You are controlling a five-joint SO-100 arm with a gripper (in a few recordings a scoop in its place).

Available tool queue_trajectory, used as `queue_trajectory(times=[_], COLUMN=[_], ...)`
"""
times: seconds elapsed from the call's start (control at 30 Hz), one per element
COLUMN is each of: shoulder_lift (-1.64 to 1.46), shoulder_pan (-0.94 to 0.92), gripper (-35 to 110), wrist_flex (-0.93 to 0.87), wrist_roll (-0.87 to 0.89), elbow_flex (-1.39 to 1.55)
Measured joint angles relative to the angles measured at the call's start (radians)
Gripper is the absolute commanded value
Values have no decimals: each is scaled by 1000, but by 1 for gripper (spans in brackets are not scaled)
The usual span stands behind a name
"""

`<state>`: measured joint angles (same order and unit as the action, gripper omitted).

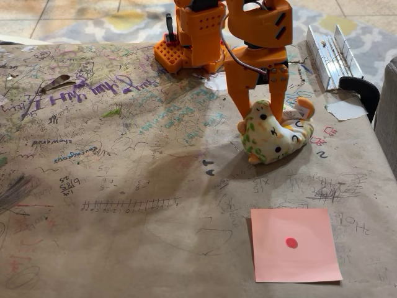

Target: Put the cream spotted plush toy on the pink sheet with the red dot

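Observation:
The cream spotted plush toy (273, 136) lies on the scribbled brown paper table cover at the right of the fixed view, its lower edge still touching the cover. My orange gripper (263, 110) comes down on it from above. One finger (243, 99) stands at the toy's left side and the other at its right, both pressed against the toy's upper part. The pink sheet with the red dot (294, 245) lies flat near the front edge, below and slightly right of the toy, a clear gap apart.
The arm's orange base (186, 46) stands at the back centre. A white metal rail (332, 53) and a white paper scrap (346, 110) lie at the back right, beside a black clamp (363, 87) on the table's right edge.

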<state>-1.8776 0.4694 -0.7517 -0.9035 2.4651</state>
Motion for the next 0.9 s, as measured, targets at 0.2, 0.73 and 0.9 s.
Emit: queue_trajectory(times=[0.2,0.73,0.9], shoulder_lift=[-242,-1364,-1422], shoulder_pan=[-55,-321,-337], gripper=[0,0,0], wrist_flex=[-86,-537,-543], wrist_roll=[190,387,379], elbow_flex=[3,-440,-591])
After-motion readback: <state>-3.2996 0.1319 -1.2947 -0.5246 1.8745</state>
